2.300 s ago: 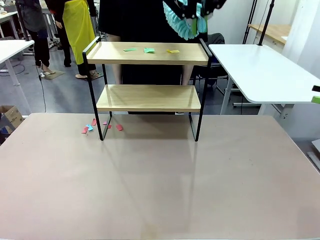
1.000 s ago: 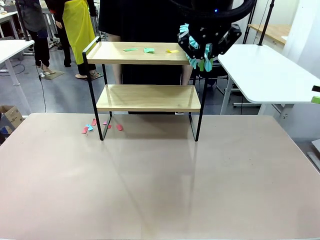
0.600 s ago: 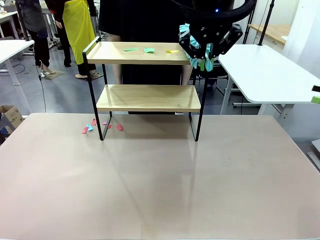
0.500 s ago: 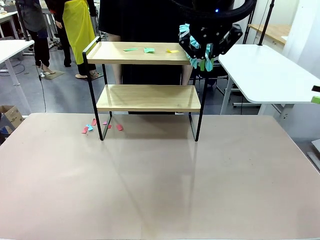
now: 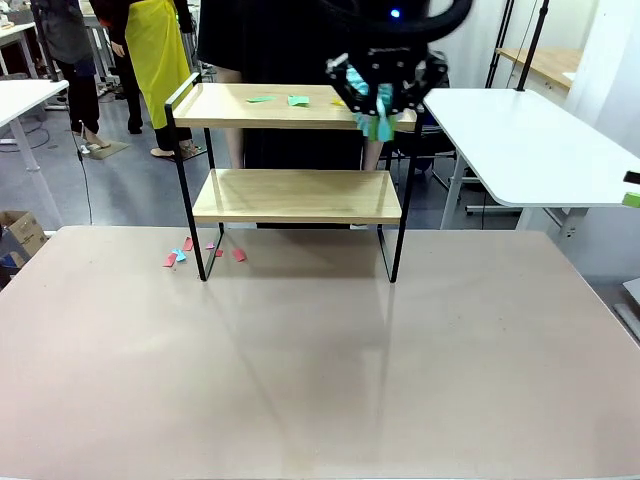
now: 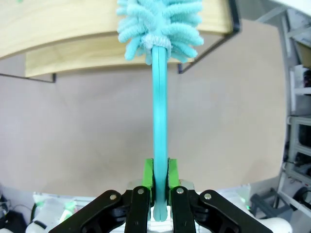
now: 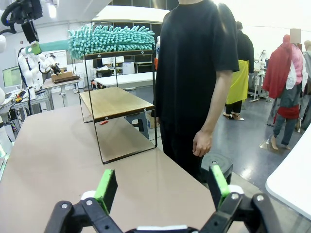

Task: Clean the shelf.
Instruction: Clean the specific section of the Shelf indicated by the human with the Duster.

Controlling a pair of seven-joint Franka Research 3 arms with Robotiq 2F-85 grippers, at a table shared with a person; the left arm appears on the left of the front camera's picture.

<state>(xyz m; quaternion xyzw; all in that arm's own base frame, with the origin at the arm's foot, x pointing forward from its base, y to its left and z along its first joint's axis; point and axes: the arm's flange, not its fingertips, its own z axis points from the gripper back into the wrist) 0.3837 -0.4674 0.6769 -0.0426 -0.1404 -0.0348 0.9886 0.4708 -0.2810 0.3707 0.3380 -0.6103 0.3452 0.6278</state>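
Beyond the worktop's [image 5: 320, 380] far edge lies grey floor [image 5: 130, 190], a white table [image 5: 520, 140] off the far right corner and a second white table [image 5: 25, 95] far left. A cardboard box [image 5: 20, 235] sits by the far left corner.

This is looking like an open robotics lab. White tables [image 5: 530, 140] are standing on a grey floor [image 5: 130, 190], with black stands [image 5: 532, 45] rising behind them and a cardboard box [image 5: 20, 235] sitting on the floor. People [image 5: 70, 60] are standing about in the background. In the right wrist view, a cluttered bench [image 7: 34, 94] and a screen [image 7: 9, 76] are showing farther off. The right end effector [image 7: 163, 184] is hanging, fingers spread wide, over a brown tabletop [image 7: 58, 145].
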